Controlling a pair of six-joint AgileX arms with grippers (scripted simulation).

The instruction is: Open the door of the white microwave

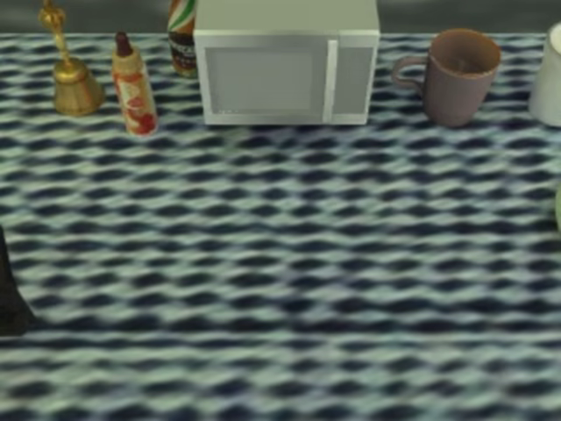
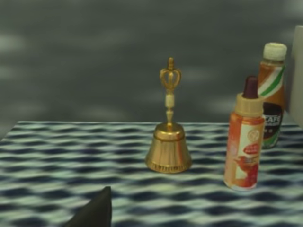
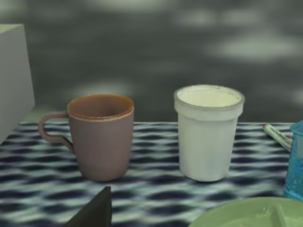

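Task status: nothing done yet, judging by how things lie. The white microwave (image 1: 287, 61) stands at the upper centre of the top view, against the far edge of the table (image 1: 280, 263). The door (image 1: 265, 77) sits flush with the front face, closed, with its vertical bar handle (image 1: 331, 81) between the grey window and the narrow control panel (image 1: 354, 79). No gripper is near the handle. All of the job remains: reach the handle, take hold, swing the door out.

Left arm: only a dark shape at the lower left edge of the top view, well apart from the microwave; the left gripper (image 2: 94, 213) shows as a dark tip at the bottom of the left wrist view. Whether its jaws are released or clenched, I cannot tell. Right arm: not in the top view at all; the right gripper (image 3: 94, 213) shows as the same sort of dark tip in the right wrist view. Jaw state likewise cannot be told.

Neighbours: to the microwave's left, a brass bell (image 1: 72, 81), a small orange bottle (image 1: 133, 88) and a taller striped bottle (image 1: 182, 35), the latter cut off at the top of the frame. To its right, a brown mug (image 1: 456, 74) and a white cup (image 1: 548, 77), cut off at the right edge.

Hidden: the microwave's cavity, the hinge side, and most of both arms. A green plate (image 3: 251, 215) and a blue object (image 3: 294, 161) are only partly in frame.
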